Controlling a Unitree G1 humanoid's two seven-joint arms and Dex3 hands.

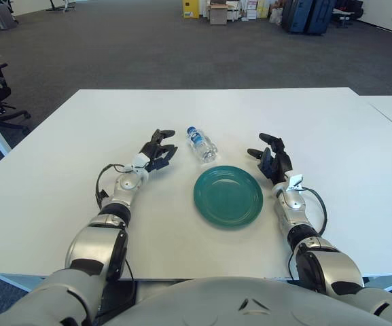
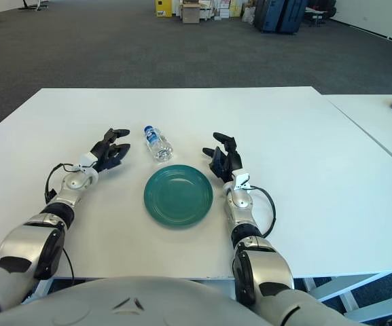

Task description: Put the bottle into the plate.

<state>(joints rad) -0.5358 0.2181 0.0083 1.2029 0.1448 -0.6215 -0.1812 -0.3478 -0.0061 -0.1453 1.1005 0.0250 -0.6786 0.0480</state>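
The wide white bench (image 1: pixel 331 170) spread out before me, carrying everything. Next in size was the round dark-green plate (image 1: pixel 228 195), lying flat near my edge of the bench, bare. My left hand (image 1: pixel 156 151) showed at about ten o'clock from the plate, its dark fingers (image 1: pixel 167 134) spread apart and holding nothing. My right hand (image 1: pixel 270 157) showed at about two o'clock from the plate, just beside its rim, fingers likewise apart and empty.

Smallest was the small clear plastic bottle with a blue cap and blue label (image 1: pixel 201 144). It lay on its side on the bench at roughly eleven o'clock from the plate, just beyond the rim and not in it, between my two hands and nearer the left. Its long axis ran from eleven o'clock to five o'clock, the cap pointing away from me toward eleven, the base toward the plate.

I judged the task not yet begun. The risk I saw was rolling: lying down, a round bottle could slip off sideways if my fingers nudged it before closing. Set down on the shallow plate, it might roll over the rim.
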